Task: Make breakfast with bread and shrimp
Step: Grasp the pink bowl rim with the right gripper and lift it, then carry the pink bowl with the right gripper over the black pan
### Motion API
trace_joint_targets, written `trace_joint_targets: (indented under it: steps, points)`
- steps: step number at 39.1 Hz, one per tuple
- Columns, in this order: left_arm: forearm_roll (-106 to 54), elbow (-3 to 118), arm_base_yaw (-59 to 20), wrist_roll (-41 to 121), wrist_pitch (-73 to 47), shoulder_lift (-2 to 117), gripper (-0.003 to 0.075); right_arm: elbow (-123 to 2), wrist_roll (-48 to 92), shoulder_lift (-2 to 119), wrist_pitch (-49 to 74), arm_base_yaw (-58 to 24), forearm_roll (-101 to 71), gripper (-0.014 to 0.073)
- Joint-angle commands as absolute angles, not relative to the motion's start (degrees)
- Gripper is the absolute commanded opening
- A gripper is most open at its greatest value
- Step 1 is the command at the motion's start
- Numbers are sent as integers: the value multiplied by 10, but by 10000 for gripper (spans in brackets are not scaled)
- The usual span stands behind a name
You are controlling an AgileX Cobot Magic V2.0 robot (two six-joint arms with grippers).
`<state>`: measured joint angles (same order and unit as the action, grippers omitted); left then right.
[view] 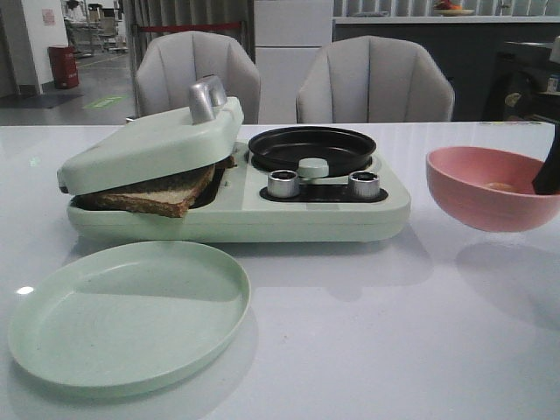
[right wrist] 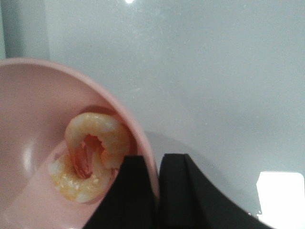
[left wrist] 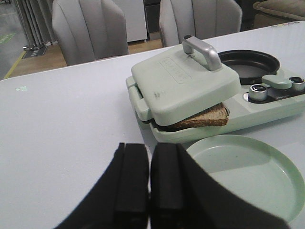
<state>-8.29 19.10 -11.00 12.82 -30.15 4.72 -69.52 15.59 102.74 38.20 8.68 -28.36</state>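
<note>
A slice of bread (view: 162, 194) (left wrist: 202, 118) lies in the pale green sandwich maker, its corner sticking out under the half-lowered lid (view: 149, 144) (left wrist: 183, 83). The shrimp (right wrist: 93, 143) (view: 500, 185) lies curled at the bottom of the pink bowl (view: 486, 188) (right wrist: 33, 119). My right gripper (right wrist: 157, 162) is shut on the bowl's rim, one finger inside and one outside. The bowl seems to hang slightly above the table, with its shadow below it. My left gripper (left wrist: 149, 150) is shut on nothing, above the table beside the green plate (left wrist: 243, 171).
The green plate (view: 131, 315) lies in front of the sandwich maker. A black round pan (view: 311, 149) and two metal knobs (view: 283, 184) sit on the appliance's right half. Two grey chairs (view: 197, 74) stand behind the table.
</note>
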Motion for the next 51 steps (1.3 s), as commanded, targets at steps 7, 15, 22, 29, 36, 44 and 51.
trace_joint_targets:
  steps: [7,15,22,29,36,44,51]
  points:
    - [-91,207,-115,121,-254,54,114,-790,163,997,398,79,-318,152]
    - [-91,207,-115,121,-254,54,114,-871,164,997,383,11,-318,152]
    - [-91,207,-115,121,-254,54,114,-897,179,997,276,-56,-319,152]
    - [-91,207,-115,121,-254,54,114,-887,184,1001,144,-100,-319,144]
    - [-91,207,-115,121,-254,54,114,-831,189,1009,-48,-128,-319,140]
    - [-91,207,-115,121,-254,54,114,-770,189,1054,-251,-149,-280,140]
    - [-91,207,-115,121,-254,54,114,-754,180,1105,-357,-159,-126,140]
